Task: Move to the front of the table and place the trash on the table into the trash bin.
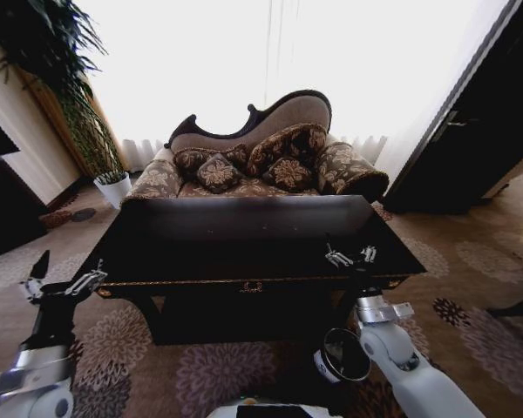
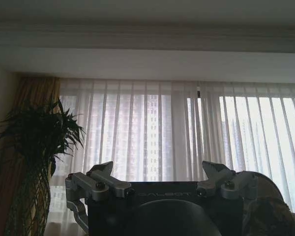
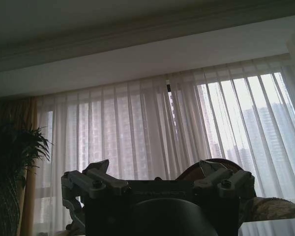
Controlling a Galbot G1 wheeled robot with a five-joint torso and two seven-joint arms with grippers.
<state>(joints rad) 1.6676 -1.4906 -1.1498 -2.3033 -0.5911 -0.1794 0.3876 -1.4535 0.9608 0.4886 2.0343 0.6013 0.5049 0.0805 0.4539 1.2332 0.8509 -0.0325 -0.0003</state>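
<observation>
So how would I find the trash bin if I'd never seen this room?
Find the big black table in front of the patterned sofa. On the carpet by the table's near right corner sits the trash bin. It is small, round and black with a white label, unlike the white plant pot far left.

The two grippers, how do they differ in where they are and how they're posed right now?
The left gripper hangs off the table's left corner, over the carpet, while the right gripper sits above the tabletop near its right front edge. The left gripper appears nearer the camera than the right gripper. Both are open, empty, and angled up toward the curtains.
</observation>
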